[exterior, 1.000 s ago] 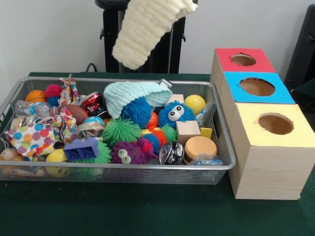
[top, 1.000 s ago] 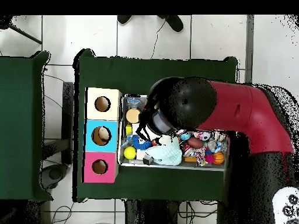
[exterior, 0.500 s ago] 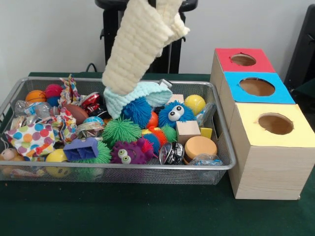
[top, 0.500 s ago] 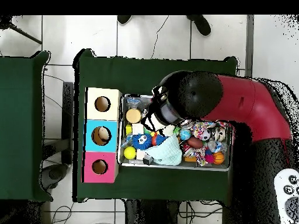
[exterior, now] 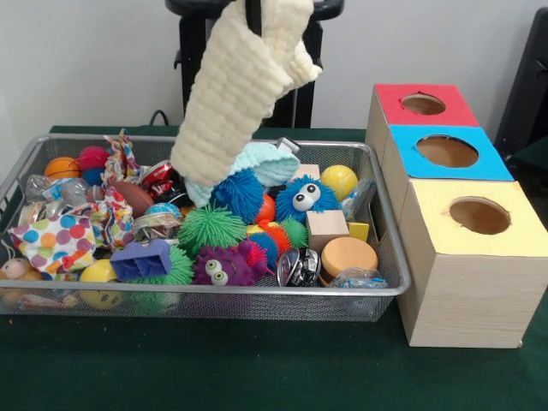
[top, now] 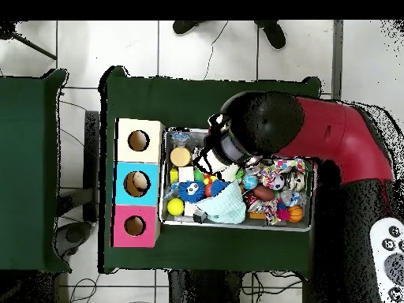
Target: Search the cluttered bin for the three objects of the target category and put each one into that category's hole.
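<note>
A cream knitted cloth (exterior: 235, 94) hangs from the top edge of the front view, above the wire bin (exterior: 214, 292). My gripper (exterior: 253, 10) shows only as a dark tip at the top edge, shut on the cloth's upper end. The cloth's lower end dangles just over a mint knitted cloth (exterior: 261, 163) lying in the bin. In the overhead view my red arm (top: 331, 146) covers the gripper; a pale bit of the cream cloth (top: 225, 170) shows under it. The bin holds spiky balls, a blue fuzzy toy with eyes (exterior: 304, 199), wooden blocks and a polka-dot cloth (exterior: 56, 240).
Three wooden boxes with round holes stand right of the bin: red (exterior: 390, 98) at the back, blue (exterior: 492, 167) in the middle, yellow (exterior: 514, 244) nearest. Green cloth covers the table (exterior: 257, 368). A black stand (exterior: 193, 60) rises behind the bin.
The cream cloth has come down and swung left, its lower end now near the mint cloth. In the overhead view the arm's head has shifted over the bin, away from the boxes.
</note>
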{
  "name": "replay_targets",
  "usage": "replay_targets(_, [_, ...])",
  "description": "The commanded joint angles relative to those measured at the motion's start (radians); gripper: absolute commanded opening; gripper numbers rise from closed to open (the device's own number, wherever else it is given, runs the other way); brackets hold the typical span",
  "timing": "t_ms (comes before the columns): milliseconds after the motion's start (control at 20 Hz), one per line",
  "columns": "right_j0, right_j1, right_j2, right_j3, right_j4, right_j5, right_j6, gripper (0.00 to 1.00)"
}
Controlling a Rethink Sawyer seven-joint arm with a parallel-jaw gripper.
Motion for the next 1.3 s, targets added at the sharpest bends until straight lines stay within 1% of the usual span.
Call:
replay_targets(50, [-0.025, 0.042, 0.018, -0.032, -0.055, -0.013, -0.150, 0.00])
replay_targets(400, [-0.023, 0.035, 0.016, -0.021, -0.050, -0.025, -0.142, 0.00])
replay_targets(550, [-0.023, 0.010, 0.016, 0.016, -0.052, -0.049, -0.154, 0.00])
replay_targets(650, [-0.024, -0.007, 0.013, 0.057, -0.047, -0.086, -0.147, 0.00])
replay_targets(800, [-0.020, -0.005, 0.010, 0.081, -0.056, -0.131, -0.137, 0.00])
replay_targets(900, [-0.018, 0.003, 0.008, 0.075, -0.059, -0.134, -0.130, 0.00])
replay_targets(1000, [-0.015, -0.014, 0.007, 0.100, -0.045, -0.128, -0.125, 0.00])
replay_targets(1100, [-0.012, -0.059, 0.004, 0.161, -0.019, -0.119, -0.125, 0.00])
replay_targets(1300, [0.013, -0.221, -0.004, 0.379, 0.032, -0.160, -0.145, 0.00])
